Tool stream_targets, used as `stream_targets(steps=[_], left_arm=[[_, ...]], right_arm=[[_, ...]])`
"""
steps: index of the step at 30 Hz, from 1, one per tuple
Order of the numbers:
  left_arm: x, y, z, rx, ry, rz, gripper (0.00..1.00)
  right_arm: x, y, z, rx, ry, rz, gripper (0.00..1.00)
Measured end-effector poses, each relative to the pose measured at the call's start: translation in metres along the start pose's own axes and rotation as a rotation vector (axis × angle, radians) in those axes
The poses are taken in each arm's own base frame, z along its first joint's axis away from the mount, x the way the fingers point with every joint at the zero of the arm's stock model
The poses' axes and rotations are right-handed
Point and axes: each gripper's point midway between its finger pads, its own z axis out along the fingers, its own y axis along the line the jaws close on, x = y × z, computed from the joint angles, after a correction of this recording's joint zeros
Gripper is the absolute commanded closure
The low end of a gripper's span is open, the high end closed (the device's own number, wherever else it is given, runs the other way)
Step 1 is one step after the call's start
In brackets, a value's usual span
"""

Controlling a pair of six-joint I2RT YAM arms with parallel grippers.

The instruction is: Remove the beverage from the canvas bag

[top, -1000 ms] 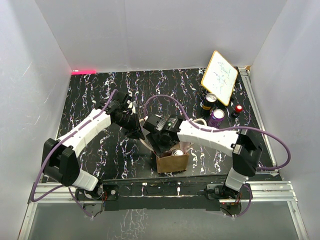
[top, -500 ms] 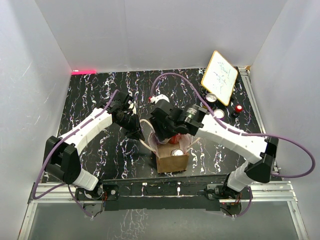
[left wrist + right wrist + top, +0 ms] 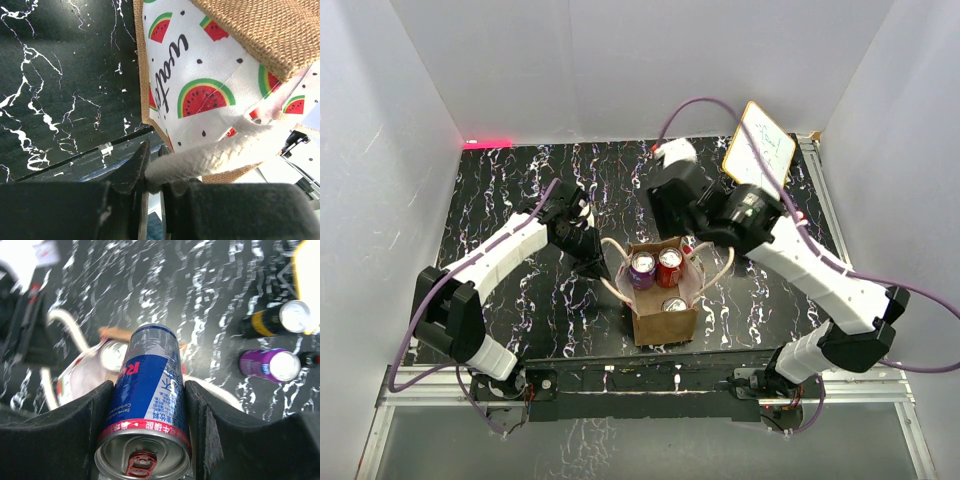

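Can point(image 3: 150, 385) sits clamped in your right pincer point(image 3: 147, 410), clear of the bag point(image 3: 665, 322); your left pincer point(image 3: 150, 187) grips 1 handle point(image 3: 210, 156), steadying it.

Even, bright light fills the overhead view; a red glow point(image 3: 487, 143) marks its back-left edge. Motion blur smears the right wrist view around a sharp can point(image 3: 147, 390). The left wrist view blows out at lower right.

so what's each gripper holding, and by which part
Right gripper: blue-and-silver drink can, by its sides. Left gripper: cream rope handle of the tan canvas bag.
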Motion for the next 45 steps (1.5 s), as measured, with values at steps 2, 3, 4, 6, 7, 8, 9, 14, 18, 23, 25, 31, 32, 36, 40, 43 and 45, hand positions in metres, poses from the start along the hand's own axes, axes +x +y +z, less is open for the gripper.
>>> stream_targets(steps=[2,3,4,6,7,8,9,14,18,23,25,31,32,36,40,43,45], left_arm=[[0.000,0.000,0.000,0.000,0.002,0.000,1.00],[-0.001,-0.001,0.000,0.000,0.002,0.000,1.00],[-0.001,-0.001,0.000,-0.001,0.004,-0.001,1.00],[-0.001,-0.001,0.000,-0.001,0.005,-0.001,1.00],[-0.001,-0.001,0.000,-0.002,0.007,0.001,1.00],[-0.001,-0.001,0.000,-0.003,0.008,0.002,1.00],[-0.001,-0.001,0.000,-0.004,0.010,0.003,1.00],[-0.001,0.000,0.000,-0.005,0.011,0.006,1.00],[0.000,0.000,0.000,-0.005,0.013,0.006,1.00],[-0.001,0.001,0.003,-0.011,0.022,0.007,1.00],[-0.001,0.002,0.005,-0.013,0.029,0.005,1.00],[0.000,0.002,0.006,-0.013,0.037,0.008,1.00],[0.000,0.002,0.006,-0.012,0.038,0.008,1.00],[0.000,0.002,0.006,-0.009,0.040,0.008,1.00],[0.000,0.001,0.007,-0.009,0.045,0.010,1.00],[-0.001,0.000,0.006,-0.007,0.044,0.016,1.00],[-0.002,-0.001,0.004,-0.005,0.041,0.022,1.00]], right_arm=[[-0.012,-0.029,0.004,0.053,-0.022,0.045,0.92],[-0.015,-0.047,0.008,0.092,-0.022,0.074,0.92],[-0.017,-0.067,0.013,0.137,-0.018,0.100,0.92],[-0.013,-0.100,0.023,0.216,0.001,0.147,0.92],[-0.007,-0.117,0.030,0.256,0.023,0.166,0.92],[0.003,-0.129,0.036,0.287,0.053,0.178,0.92],[0.014,-0.137,0.042,0.309,0.086,0.185,0.92],[0.102,-0.143,0.077,0.298,0.325,0.224,0.92],[0.164,-0.139,0.091,0.268,0.469,0.316,0.92],[0.194,-0.152,0.095,0.306,0.533,0.448,0.92],[0.196,-0.167,0.095,0.335,0.519,0.508,0.92],[0.199,-0.214,0.084,0.425,0.461,0.655,0.92],[0.200,-0.219,0.083,0.435,0.457,0.668,0.92],[0.202,-0.237,0.082,0.456,0.441,0.701,0.92],[0.206,-0.250,0.087,0.457,0.440,0.726,0.92],[0.212,-0.262,0.090,0.469,0.449,0.753,0.92],[0.216,-0.269,0.092,0.474,0.451,0.765,0.92]])
